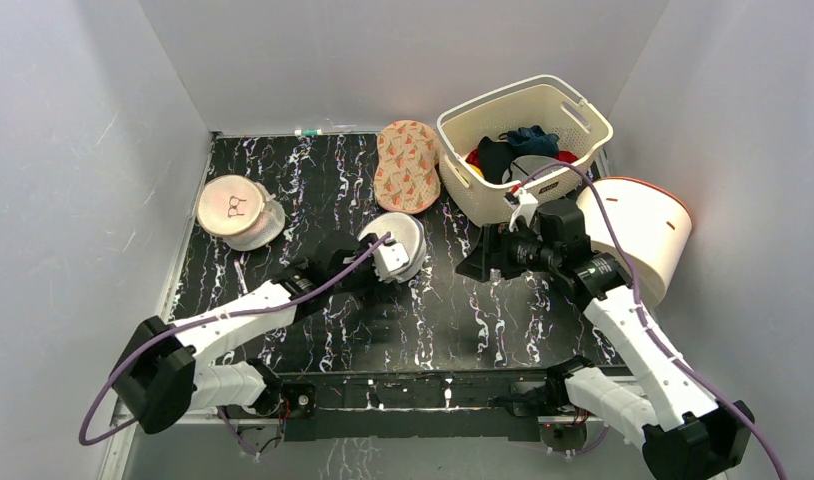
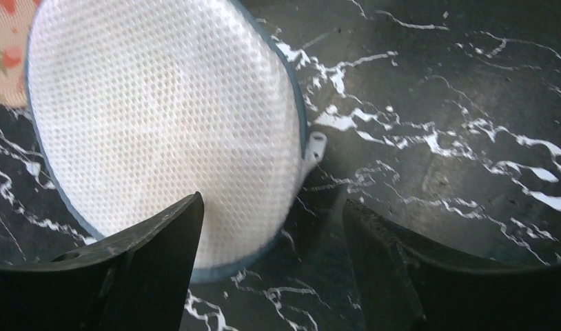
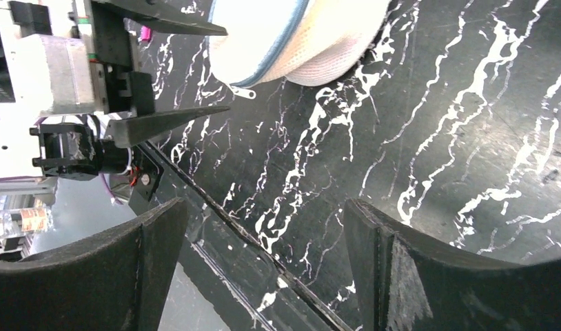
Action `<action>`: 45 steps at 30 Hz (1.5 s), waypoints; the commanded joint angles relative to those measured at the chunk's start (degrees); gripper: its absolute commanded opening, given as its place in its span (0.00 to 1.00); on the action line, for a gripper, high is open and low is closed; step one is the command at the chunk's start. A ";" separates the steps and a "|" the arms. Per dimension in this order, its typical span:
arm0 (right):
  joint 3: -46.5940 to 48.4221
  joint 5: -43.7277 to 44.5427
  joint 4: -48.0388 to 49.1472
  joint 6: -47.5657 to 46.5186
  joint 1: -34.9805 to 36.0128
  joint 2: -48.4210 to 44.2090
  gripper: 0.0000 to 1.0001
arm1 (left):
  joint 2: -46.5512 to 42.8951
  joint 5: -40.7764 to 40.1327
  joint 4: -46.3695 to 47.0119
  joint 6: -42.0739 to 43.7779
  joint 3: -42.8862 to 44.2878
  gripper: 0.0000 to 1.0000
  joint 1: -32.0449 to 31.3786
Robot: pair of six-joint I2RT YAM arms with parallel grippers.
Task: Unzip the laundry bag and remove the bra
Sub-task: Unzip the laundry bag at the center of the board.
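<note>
My left gripper (image 2: 271,210) spread wide; round white honeycomb-mesh grey-rimmed laundry bag (image 2: 160,117), white zip tab (image 2: 316,146), just ahead toward its left finger; right gripper (image 3: 264,210) spread too, bag farther ahead.

We see the laundry bag (image 1: 403,238) near the middle of the table (image 1: 313,180). Another round bag (image 1: 239,210) sits well to its left. Behind it lies a pad (image 1: 407,165), and right of that stands a basket (image 1: 573,125) holding clothes (image 1: 513,150). A tub (image 1: 643,235) lies at the far right.
</note>
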 commanded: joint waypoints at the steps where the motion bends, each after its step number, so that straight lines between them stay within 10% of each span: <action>1: -1.73 1.36 7.49 0.96 3.72 0.26 0.77 | 4.30 -0.64 10.31 0.75 -0.55 0.64 0.01; 5: -3.98 8.65 13.64 0.45 10.67 0.16 0.68 | 5.64 -3.15 7.04 -1.23 2.98 0.36 0.28; 16: -20.50 34.71 60.31 -24.35 37.19 3.82 0.62 | -1.28 1.18 6.63 -10.63 2.53 0.06 0.53; 45: -24.00 37.60 80.28 -40.63 37.91 18.52 0.30 | -2.26 2.91 3.13 -15.28 5.29 0.00 0.54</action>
